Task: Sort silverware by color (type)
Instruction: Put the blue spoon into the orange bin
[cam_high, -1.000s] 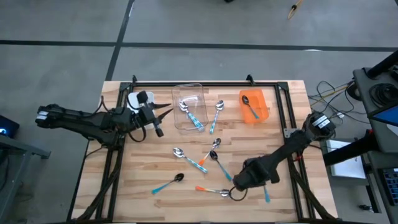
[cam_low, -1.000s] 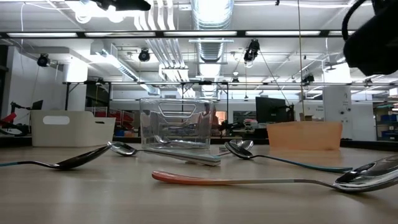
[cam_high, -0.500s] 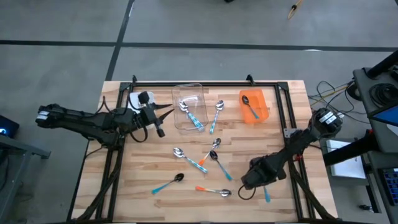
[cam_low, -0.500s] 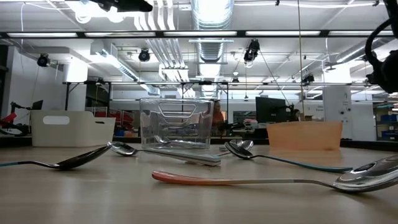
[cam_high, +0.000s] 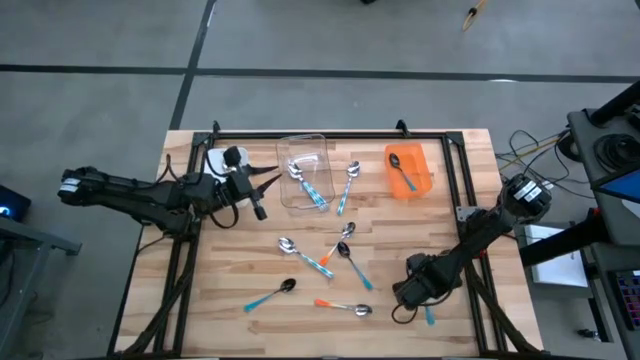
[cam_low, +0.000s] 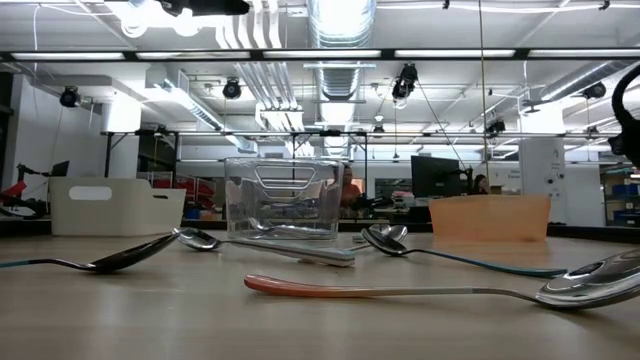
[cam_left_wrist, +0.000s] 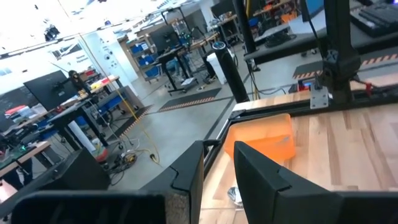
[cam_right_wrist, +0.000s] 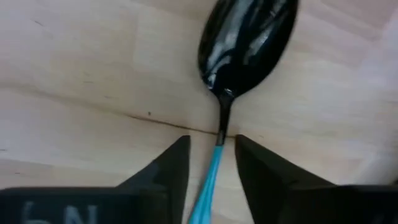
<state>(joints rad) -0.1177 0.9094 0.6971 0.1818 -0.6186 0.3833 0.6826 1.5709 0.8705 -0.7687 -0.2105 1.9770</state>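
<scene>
wooden table (cam_high: 240, 270) has bare room between the spoons. the right gripper (cam_right_wrist: 211, 158) sits low near the table's front edge, fingers apart, not squeezing – a dark spoon with a blue handle (cam_right_wrist: 239, 59) lies flat between them. the left gripper (cam_high: 262, 178) waits beside the clear bin (cam_high: 318, 148), fingers a little apart, holding nothing.

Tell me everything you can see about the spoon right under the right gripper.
The spoon has a glossy dark bowl, a thin dark neck and a slim light blue plastic-looking handle. It lies flat on the wooden table near the robot's right front corner, apart from the other spoons. The right gripper hovers low over it, open fingers straddling the handle just behind the neck; whether they touch it cannot be told. From above, only the handle's tip shows past the gripper.
</scene>
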